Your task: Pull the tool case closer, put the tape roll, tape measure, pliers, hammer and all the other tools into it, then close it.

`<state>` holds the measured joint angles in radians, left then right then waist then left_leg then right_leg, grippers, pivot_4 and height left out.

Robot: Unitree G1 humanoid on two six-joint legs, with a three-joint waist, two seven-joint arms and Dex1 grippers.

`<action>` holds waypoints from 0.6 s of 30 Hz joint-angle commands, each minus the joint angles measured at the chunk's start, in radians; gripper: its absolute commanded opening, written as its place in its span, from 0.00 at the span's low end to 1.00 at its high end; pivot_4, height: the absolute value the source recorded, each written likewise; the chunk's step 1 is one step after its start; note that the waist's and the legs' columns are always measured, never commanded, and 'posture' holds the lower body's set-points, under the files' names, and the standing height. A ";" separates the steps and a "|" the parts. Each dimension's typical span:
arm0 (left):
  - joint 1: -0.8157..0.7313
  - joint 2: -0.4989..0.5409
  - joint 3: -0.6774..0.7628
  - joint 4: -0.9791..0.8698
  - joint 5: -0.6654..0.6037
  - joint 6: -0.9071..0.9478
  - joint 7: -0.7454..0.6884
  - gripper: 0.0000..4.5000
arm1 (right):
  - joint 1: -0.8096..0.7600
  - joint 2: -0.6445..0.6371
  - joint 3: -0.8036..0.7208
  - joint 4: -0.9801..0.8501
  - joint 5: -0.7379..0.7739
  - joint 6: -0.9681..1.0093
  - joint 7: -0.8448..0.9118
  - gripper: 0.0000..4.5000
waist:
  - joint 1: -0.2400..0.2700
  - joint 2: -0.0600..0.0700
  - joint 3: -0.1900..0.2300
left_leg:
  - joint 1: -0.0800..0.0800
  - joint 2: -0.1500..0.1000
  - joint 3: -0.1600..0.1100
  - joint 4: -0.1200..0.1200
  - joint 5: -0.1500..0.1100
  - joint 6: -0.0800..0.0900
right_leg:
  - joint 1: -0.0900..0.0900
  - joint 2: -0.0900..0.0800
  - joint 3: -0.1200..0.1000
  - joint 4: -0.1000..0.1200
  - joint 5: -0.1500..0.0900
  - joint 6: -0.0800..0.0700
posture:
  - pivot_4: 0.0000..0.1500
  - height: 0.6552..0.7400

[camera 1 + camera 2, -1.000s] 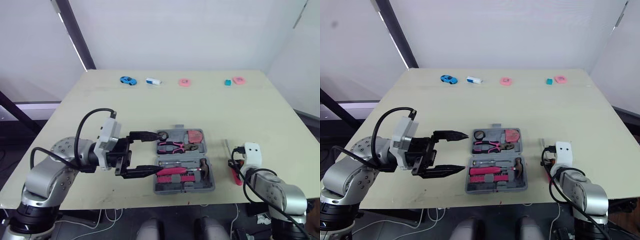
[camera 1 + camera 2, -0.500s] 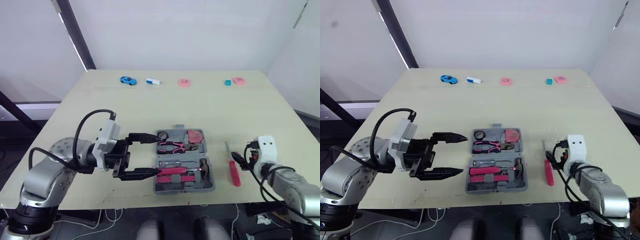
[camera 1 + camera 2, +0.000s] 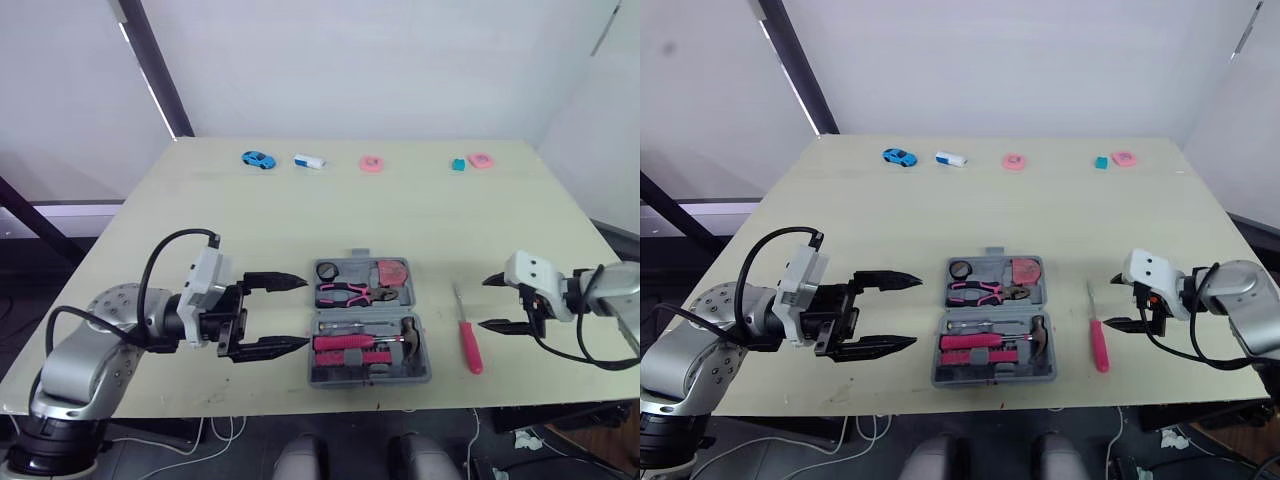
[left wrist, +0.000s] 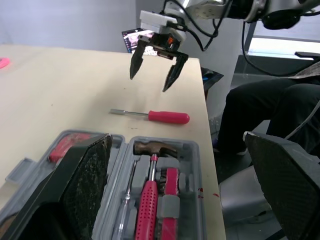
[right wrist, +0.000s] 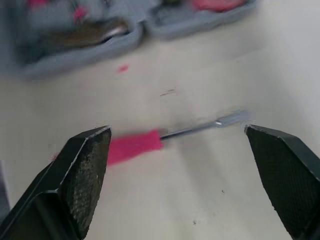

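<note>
Right gripper (image 3: pixel 490 303) spread wide beside red-handled screwdriver (image 3: pixel 466 338), long axis near-to-far, shaft end far, handle near.

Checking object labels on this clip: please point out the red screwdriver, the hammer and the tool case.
red screwdriver (image 3: pixel 469 347), left eye view, on its handle.
hammer (image 4: pixel 154 148), left wrist view, on its head.
tool case (image 3: pixel 370 377), left eye view, on its near wall.

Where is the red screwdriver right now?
In the eye views the screwdriver lies on the table, robot's right, between the tool case and the right end effector.
</note>
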<state>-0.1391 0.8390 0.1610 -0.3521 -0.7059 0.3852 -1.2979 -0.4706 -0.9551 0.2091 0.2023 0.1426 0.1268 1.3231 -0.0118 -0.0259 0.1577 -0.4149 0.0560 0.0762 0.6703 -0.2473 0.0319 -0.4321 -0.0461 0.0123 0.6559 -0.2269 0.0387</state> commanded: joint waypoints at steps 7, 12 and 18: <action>0.046 0.008 0.043 -0.082 0.001 -0.013 0.061 1.00 | -0.373 0.086 0.229 0.524 -0.214 -0.702 0.290 1.00 | -0.004 0.001 0.002 | 0.001 0.000 0.001 0.000 0.000 0.000 | 0.000 0.000 0.000 0.002 0.001 -0.002 | 1.00 0.99; 0.074 0.009 0.056 -0.112 -0.003 -0.009 0.077 1.00 | -0.536 0.172 0.334 0.754 -0.328 -1.003 0.291 1.00 | -0.004 0.002 0.003 | 0.001 0.000 0.002 0.000 0.000 0.000 | 0.000 0.000 0.001 0.002 0.001 -0.002 | 1.00 0.99; 0.101 -0.004 0.057 -0.151 -0.004 -0.008 0.119 1.00 | -0.627 0.274 0.417 0.910 -0.441 -1.275 0.265 1.00 | -0.002 0.003 0.003 | 0.002 0.001 0.002 0.000 0.000 0.000 | 0.000 0.000 0.000 0.003 0.001 -0.002 | 1.00 0.99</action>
<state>-0.0434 0.8368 0.1972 -0.4651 -0.6999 0.3855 -1.1894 -1.0792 -0.6724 0.6210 1.0857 -0.2745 -1.0884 1.5993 -0.0137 -0.0232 0.1610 -0.4134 0.0566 0.0778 0.6707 -0.2469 0.0313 -0.4321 -0.0466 0.0128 0.6586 -0.2258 0.0366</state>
